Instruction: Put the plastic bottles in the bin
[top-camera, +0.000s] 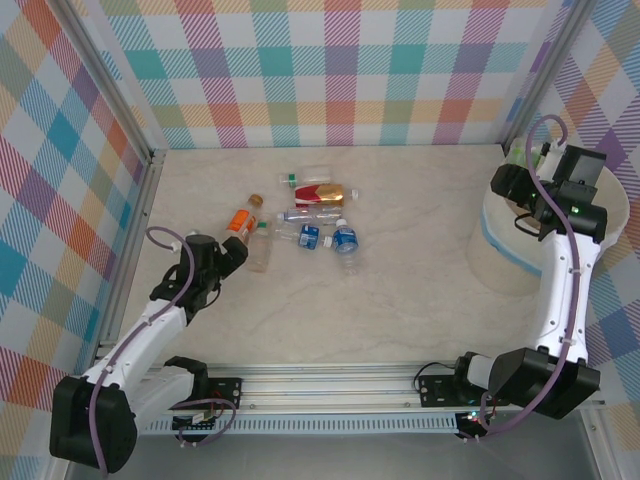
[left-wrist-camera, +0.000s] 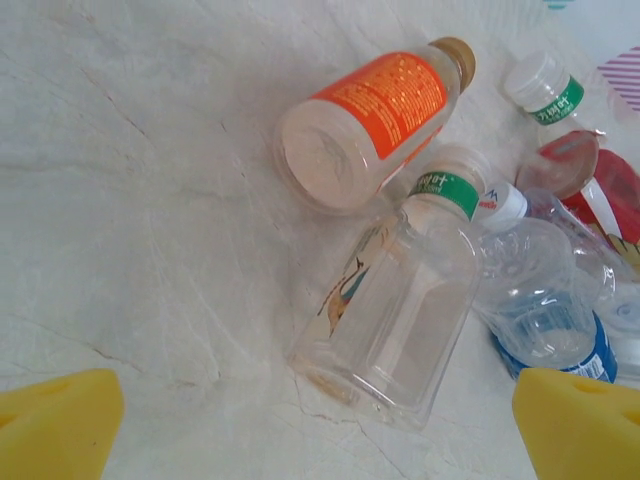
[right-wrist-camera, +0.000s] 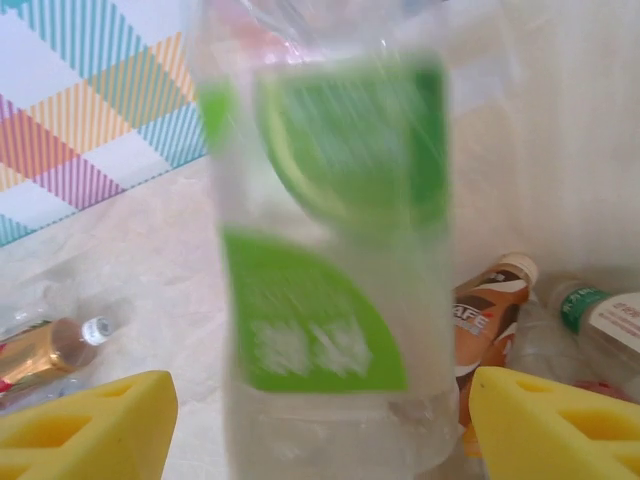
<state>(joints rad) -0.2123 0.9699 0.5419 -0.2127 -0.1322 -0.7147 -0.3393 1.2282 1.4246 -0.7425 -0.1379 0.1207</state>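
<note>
Jaws of left gripper (left-wrist-camera: 320, 428) stand wide by a green-banded clear bottle (left-wrist-camera: 400, 300); right gripper (right-wrist-camera: 320, 420), parted above the bin (top-camera: 500, 265), flanks a blurred green-labelled bottle (right-wrist-camera: 330, 250), seemingly loose.

A clear bottle with a green label (right-wrist-camera: 330, 250), blurred, stands upright between the claw's (right-wrist-camera: 320, 425) yellow fingertips (right-wrist-camera: 85, 425), which sit spread to either side. Behind it on the right, a brown-labelled bottle (right-wrist-camera: 485, 315) and a green-banded bottle (right-wrist-camera: 590, 310) lie on pale crinkled lining (right-wrist-camera: 560, 130). At left lies a gold-coloured bottle (right-wrist-camera: 45, 350), below a checked wall (right-wrist-camera: 90, 100).
</note>
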